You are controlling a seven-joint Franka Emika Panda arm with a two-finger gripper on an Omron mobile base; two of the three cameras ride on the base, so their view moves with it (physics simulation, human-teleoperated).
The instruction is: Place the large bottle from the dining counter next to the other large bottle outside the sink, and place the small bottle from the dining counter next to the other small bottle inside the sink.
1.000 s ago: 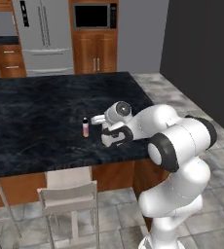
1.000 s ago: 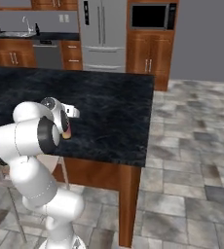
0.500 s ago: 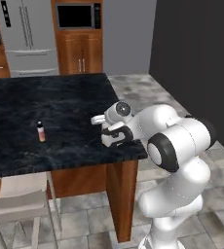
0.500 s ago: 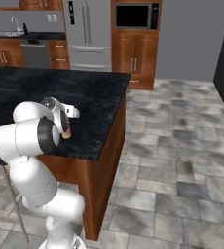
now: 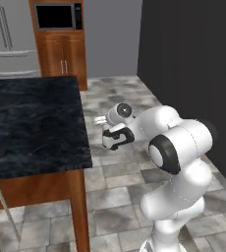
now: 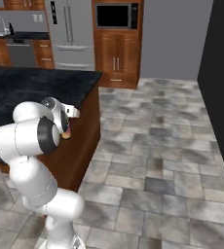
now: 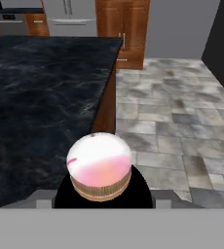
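Since the earlier frames the whole scene has slid leftward in both base views, so the base has been driving and the camera with it; the small bottle that stood on the dining counter has passed out of the left base view, while the arm's pose looks unchanged.

In the left base view, the gripper hangs past the counter's corner, over the tiled floor, at about 3 o'clock from the dark slab. The microwave sits at 12 o'clock.

In the right base view, the arm is folded close to its body, and a pinkish end of the large bottle peeks out just below the wrist, at 9 o'clock in the picture. The fridge stands at 12 o'clock and the sink faucet at 10 o'clock, well apart from the robot.

In the hand view, the bottle's rounded white-and-pink cap fills the lower middle, seated between the dark fingers, which are clasped around it. The counter spreads from 9 to 12 o'clock.

The carry appears under way: the bottle is off the dining counter, and the base likely must go round towards the sink.
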